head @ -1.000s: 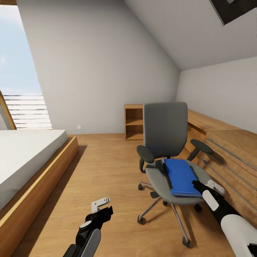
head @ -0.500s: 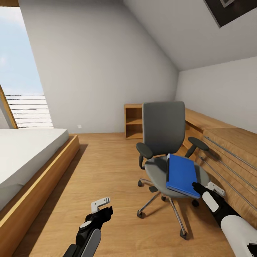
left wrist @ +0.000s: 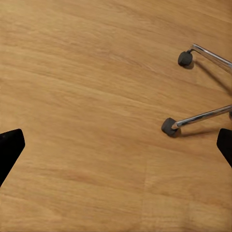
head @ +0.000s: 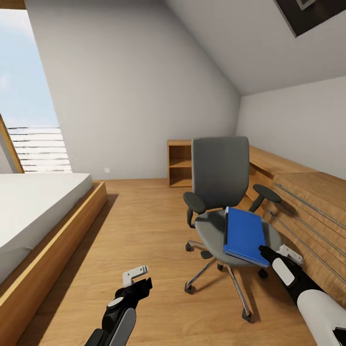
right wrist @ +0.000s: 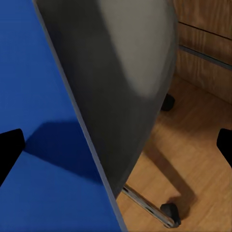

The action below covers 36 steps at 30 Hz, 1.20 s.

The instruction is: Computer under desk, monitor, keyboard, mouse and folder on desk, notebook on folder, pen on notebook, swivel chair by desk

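Observation:
The grey swivel chair (head: 220, 179) stands on the wooden floor, right of centre. A blue folder (head: 245, 234) lies tilted on its seat, its near corner jutting past the seat's front edge. My right gripper (head: 274, 250) is at that near corner, open. In the right wrist view the folder (right wrist: 38, 96) and the grey seat (right wrist: 125, 72) span the gap between the wide-apart fingers of the right gripper (right wrist: 116, 145). My left gripper (head: 137, 278) hangs open over bare floor, left of the chair's base. In the left wrist view the left gripper (left wrist: 116, 145) is above floorboards near two chair casters (left wrist: 169, 126).
A low bed (head: 38, 206) with a wooden frame runs along the left. A small wooden shelf unit (head: 180, 163) stands against the far wall behind the chair. A wooden ledge with metal rails (head: 307, 202) lines the right wall. Open floor lies between bed and chair.
Over the last second the folder went from lying flat on the seat to tilted, its near corner out over the seat's front edge. The view shifted slightly. Nothing has moved in the last half second.

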Tool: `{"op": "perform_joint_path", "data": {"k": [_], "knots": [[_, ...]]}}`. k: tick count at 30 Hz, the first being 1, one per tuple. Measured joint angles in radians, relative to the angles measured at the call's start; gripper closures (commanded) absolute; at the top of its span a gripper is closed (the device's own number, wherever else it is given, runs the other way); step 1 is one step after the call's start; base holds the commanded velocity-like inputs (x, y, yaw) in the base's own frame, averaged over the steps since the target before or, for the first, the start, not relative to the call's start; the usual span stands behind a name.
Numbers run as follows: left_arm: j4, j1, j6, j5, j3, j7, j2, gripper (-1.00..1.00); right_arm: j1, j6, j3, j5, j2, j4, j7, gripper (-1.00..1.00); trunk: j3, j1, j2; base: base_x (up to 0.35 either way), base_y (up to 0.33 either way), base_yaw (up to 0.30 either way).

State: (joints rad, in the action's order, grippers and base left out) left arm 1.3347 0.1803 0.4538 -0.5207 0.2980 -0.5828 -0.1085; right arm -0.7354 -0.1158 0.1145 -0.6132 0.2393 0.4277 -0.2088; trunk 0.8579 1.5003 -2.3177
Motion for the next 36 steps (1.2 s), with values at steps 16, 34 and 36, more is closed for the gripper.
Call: {"op": "perform_joint_path", "data": {"k": [16,34,36], "knots": [[0.002,0.000,0.000,0.000,0.000,0.001,0.001,-1.00,0.001,0.000,-0.001,-0.003,0.000,-0.041,0.000,-1.00,-0.034,-0.042,0.077,0.000,0.000,0.000],[0.002,0.000,0.000,0.002,0.001,0.001,-0.001,-1.00,0.001,0.001,0.000,-0.003,0.000,-0.037,0.003,-1.00,-0.091,-0.111,0.203,0.000,0.000,0.000],[0.002,0.000,0.000,0.002,0.001,0.001,-0.001,-1.00,0.001,0.001,0.001,-0.003,0.000,-0.035,0.003,-1.00,-0.097,-0.119,0.217,0.000,0.000,0.000]]}}
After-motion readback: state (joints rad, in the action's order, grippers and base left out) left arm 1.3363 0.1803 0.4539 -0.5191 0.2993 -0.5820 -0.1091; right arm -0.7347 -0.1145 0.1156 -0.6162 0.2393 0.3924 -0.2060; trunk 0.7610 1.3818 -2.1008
